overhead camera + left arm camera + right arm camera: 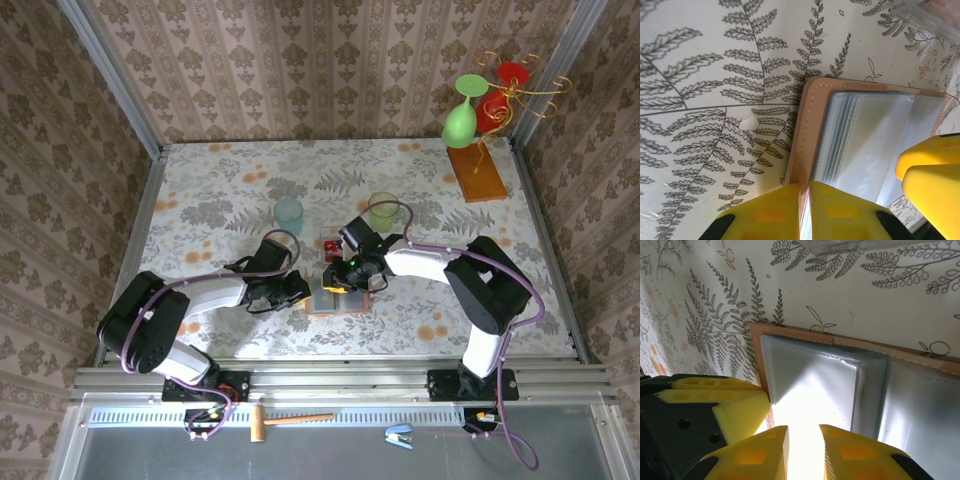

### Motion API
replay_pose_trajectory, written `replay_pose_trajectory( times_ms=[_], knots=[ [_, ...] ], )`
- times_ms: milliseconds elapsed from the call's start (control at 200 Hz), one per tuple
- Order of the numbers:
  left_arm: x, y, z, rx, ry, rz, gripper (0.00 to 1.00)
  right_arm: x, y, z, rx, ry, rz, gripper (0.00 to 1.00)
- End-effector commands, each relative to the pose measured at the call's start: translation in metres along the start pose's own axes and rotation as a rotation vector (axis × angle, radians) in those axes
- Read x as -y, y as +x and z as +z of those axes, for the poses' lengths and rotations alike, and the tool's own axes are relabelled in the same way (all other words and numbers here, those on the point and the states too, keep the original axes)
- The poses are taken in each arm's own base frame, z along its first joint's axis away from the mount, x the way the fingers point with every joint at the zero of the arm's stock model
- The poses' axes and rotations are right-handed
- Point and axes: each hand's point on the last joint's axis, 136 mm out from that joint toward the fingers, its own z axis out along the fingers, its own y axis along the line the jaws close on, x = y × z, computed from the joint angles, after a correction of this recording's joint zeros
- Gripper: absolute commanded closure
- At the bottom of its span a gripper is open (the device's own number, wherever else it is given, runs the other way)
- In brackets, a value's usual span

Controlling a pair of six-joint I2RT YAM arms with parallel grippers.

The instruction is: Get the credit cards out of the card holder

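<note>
From above, the flat tan leather card holder lies open on the fern-print tablecloth between both arms. A clear plastic container with something red in it seems to lie just beyond it.

Left wrist: my left gripper pinches the stitched leather edge. If that thin hold slips, the holder shifts.

Right wrist: the right gripper has its jaws narrowly apart over glossy clear sleeves. I cannot tell whether it grips anything, and the slick plastic may drag.

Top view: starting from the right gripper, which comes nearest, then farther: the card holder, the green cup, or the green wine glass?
1. Card holder, directly under the right gripper.
2. Green cup, just behind it.
3. Green wine glass, hanging in the far right corner.
</note>
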Motion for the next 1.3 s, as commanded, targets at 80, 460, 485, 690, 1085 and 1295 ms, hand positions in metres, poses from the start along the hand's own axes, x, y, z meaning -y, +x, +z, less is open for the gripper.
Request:
replay_pose_trajectory(
  times_ms=[80,460,485,690,1085,1295],
  knots=[
    [-0.01,0.005,0.004,-0.012,-0.023,-0.015,0.87,0.005,0.012,0.007,-0.049,0.011,0.019,0.78],
    [-0.013,0.004,0.004,-0.017,-0.025,-0.02,0.87,0.012,0.014,0.01,-0.066,0.047,0.018,0.76],
    [-0.013,0.004,0.004,-0.016,-0.024,-0.019,0.87,0.013,0.015,0.01,-0.065,0.054,0.018,0.76],
    [-0.016,0.004,0.004,-0.022,-0.031,-0.019,0.87,0.021,0.014,0.005,-0.055,0.108,0.007,0.75],
    [-0.017,0.001,0.002,-0.021,-0.03,-0.023,0.87,0.024,0.008,-0.001,-0.014,0.13,0.0,0.75],
    [-0.016,0.0,0.002,-0.021,-0.028,-0.021,0.87,0.025,0.004,-0.002,0.012,0.111,0.016,0.76]
  ],
)
